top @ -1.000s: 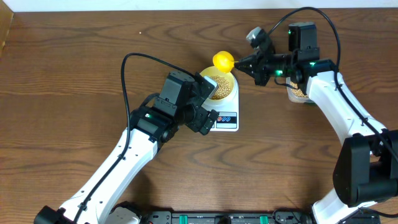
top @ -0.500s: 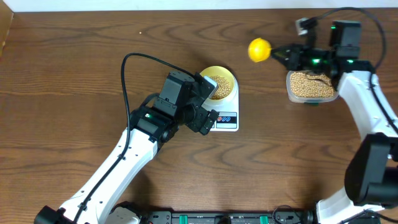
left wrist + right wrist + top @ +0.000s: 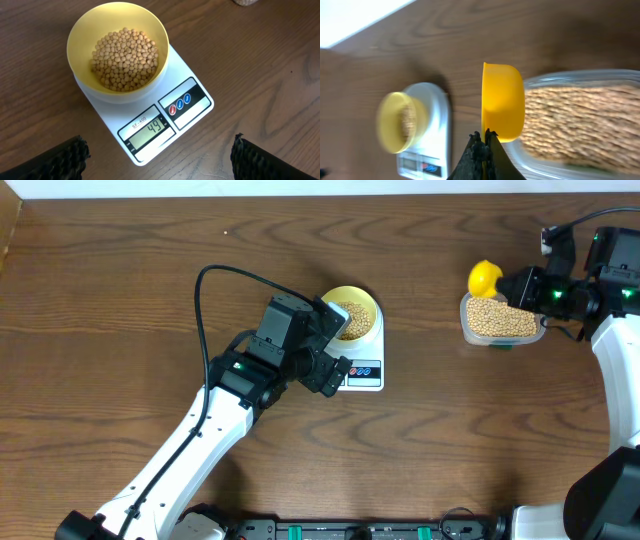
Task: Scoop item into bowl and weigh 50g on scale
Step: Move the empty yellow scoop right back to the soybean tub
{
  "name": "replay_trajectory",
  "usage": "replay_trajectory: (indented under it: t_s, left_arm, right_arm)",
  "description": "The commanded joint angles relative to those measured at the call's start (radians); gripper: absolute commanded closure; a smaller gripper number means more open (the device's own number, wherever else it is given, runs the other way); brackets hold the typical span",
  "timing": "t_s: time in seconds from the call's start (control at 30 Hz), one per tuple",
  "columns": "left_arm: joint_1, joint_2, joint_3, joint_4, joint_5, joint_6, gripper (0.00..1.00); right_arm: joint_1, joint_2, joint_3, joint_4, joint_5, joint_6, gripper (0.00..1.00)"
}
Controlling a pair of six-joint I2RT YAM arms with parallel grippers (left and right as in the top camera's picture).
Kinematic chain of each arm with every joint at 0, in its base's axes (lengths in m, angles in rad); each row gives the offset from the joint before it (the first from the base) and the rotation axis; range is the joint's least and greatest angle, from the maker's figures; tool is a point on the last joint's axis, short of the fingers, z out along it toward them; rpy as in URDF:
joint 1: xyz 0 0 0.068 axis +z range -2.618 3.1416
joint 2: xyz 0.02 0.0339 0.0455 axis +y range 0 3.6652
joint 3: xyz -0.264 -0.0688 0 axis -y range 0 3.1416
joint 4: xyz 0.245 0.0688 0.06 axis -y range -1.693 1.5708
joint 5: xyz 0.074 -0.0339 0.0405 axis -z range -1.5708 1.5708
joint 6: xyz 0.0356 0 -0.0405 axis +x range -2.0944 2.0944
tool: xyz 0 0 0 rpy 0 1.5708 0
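Against a second ago: right gripper [image 3: 508,284] gone from beside the bowl [image 3: 80,30], now at the upper right of the overhead frame, fingers clenched on the handle of the yellow scoop [image 3: 485,277]. Scoop cup turned on its side, hanging over the left end of the clear tub [image 3: 500,332] of beans, no longer at the bowl's upper right rim. Left gripper [image 3: 159,147] unchanged, fingers spread wide and grasping nothing, hovering over the lower edge of the scale [image 3: 192,67], one fingertip in each lower corner of the left wrist frame. Bowl sitting on the upper half of the scale at centre frame, holding a heap of beans [image 3: 126,59]. Display [image 3: 150,131] reading 49, with red and blue buttons [image 3: 180,103] just right of it. In the overhead view, left wrist covering the scale's left side and part of the bowl's rim. Brown wooden table [image 3: 120,280] beneath everything.
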Motion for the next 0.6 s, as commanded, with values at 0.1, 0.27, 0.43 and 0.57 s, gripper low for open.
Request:
replay_trajectory:
  t_s: [0.1,0.27,0.43,0.57]
  left_arm:
    - [0.005,0.006,-0.008,-0.003,0.012,-0.002,0.07]
    - [0.005,0.006,-0.008,-0.003,0.012,-0.002,0.07]
    - [0.005,0.006,-0.008,-0.003,0.012,-0.002,0.07]
    - [0.005,0.006,-0.008,-0.003,0.012,-0.002,0.07]
  right_arm:
    - [-0.002,-0.008,-0.003,-0.040,0.242,-0.066,0.99]
    - [-0.002,-0.006,-0.003,-0.063,0.323,-0.071,0.99]
    - [-0.002,-0.001,-0.005,-0.086,0.364,-0.071,0.99]
    - [-0.002,0.013,-0.005,-0.097,0.362,-0.070,0.99]
